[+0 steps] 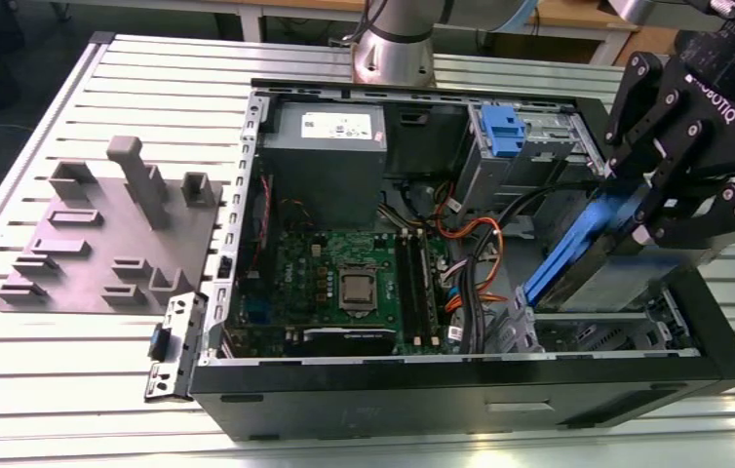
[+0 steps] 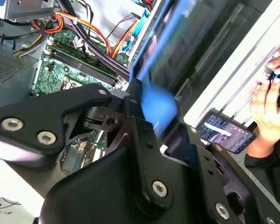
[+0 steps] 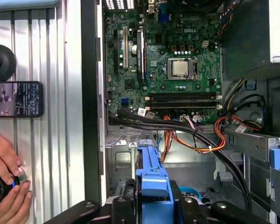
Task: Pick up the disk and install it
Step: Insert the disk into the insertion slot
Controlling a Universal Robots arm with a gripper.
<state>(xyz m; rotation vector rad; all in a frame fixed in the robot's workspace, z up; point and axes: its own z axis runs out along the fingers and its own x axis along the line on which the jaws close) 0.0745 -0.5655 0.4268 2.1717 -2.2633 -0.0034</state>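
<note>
Even, diffuse overhead light fills the scene, so the slatted metal table [image 1: 68, 107] reads pale and bright while the inside of the open computer case [image 1: 472, 375] falls into soft shadow, darkest beside its front wall. In the second wrist view the disk [image 2: 161, 100] held close to the lens is smeared and out of focus, its blue rail a blur, while the motherboard [image 2: 67, 70] behind it stays fairly crisp. In the first wrist view the motherboard [image 3: 170, 60] is sharp and evenly lit, with mild glare on the table slats beside the case.

open computer case [image 1: 472, 385], motherboard [image 3: 170, 70], perhaps phone [image 3: 16, 99]
</note>
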